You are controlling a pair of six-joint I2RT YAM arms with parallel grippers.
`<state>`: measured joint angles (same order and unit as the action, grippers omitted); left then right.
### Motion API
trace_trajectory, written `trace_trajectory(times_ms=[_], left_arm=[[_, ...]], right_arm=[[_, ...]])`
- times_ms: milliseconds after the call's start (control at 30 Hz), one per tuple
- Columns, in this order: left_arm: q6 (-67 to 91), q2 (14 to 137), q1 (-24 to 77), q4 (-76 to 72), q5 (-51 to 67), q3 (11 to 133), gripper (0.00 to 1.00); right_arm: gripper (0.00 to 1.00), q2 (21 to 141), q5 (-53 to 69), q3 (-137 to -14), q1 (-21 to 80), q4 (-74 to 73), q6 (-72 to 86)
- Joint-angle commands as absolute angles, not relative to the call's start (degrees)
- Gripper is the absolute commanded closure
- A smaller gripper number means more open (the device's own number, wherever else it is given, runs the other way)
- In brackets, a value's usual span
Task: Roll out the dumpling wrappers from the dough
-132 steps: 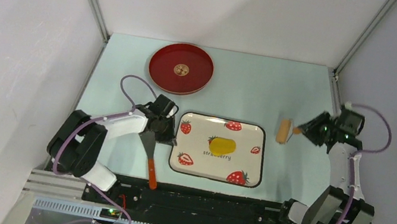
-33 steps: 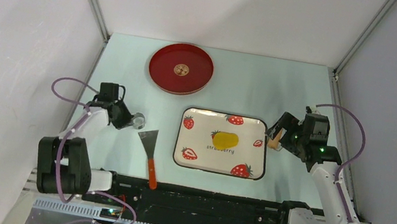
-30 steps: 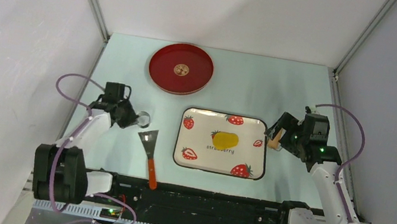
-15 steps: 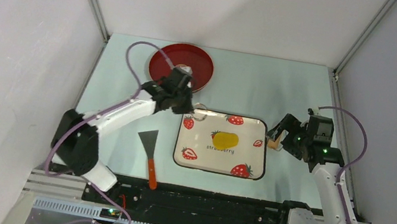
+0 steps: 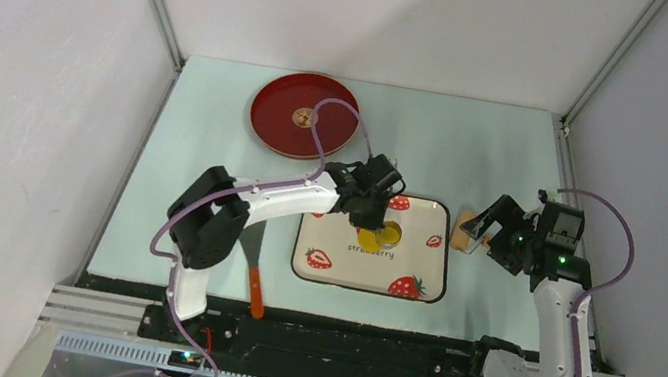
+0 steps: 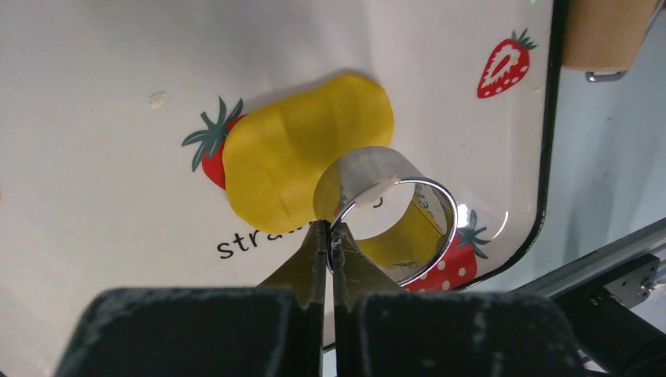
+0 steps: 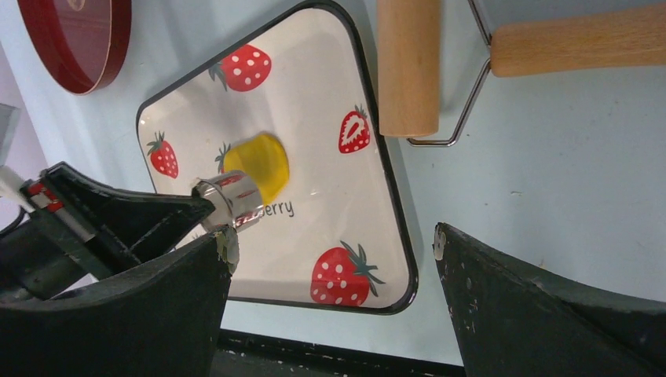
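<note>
Left gripper (image 6: 330,236): jaws pressed together on the thin wall of a shiny metal ring cutter (image 6: 386,210), pinching its near edge. The ring hangs over the lower-right end of the flattened oval of bright yellow dough (image 6: 294,153), centre of the left wrist view; contact not discernible. The dough lies on the white strawberry-print tray (image 6: 102,181), partly covering one printed berry.

Right gripper (image 7: 330,236): jaws spread wide, holding and touching nothing. Wooden rolling pin (image 7: 408,63) lies on the pale table (image 7: 550,173) just beside the tray's rim, top of the right wrist view.
</note>
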<state>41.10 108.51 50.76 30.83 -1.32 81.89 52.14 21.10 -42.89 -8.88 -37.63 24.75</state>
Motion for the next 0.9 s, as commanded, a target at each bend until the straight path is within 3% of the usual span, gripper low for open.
trace_trajectory(times_ms=[0,200,400,867], left_arm=[[42.5,109.1,50.9,31.3,-3.5,83.7,1.00],[42.0,108.9,50.9,32.0,-5.6,83.4,1.00],[40.9,109.3,49.9,32.4,-4.6,83.0,1.00],[40.1,108.9,48.9,32.9,-3.6,82.4,1.00]], right_arm=[[0.01,51.9,24.4,-44.3,-9.0,-37.1,24.4],[0.10,54.1,25.1,-44.0,-5.4,-34.8,26.0],[0.30,59.7,26.6,-44.1,2.6,-29.2,30.1],[0.55,83.3,30.6,-54.1,18.3,-22.6,34.3]])
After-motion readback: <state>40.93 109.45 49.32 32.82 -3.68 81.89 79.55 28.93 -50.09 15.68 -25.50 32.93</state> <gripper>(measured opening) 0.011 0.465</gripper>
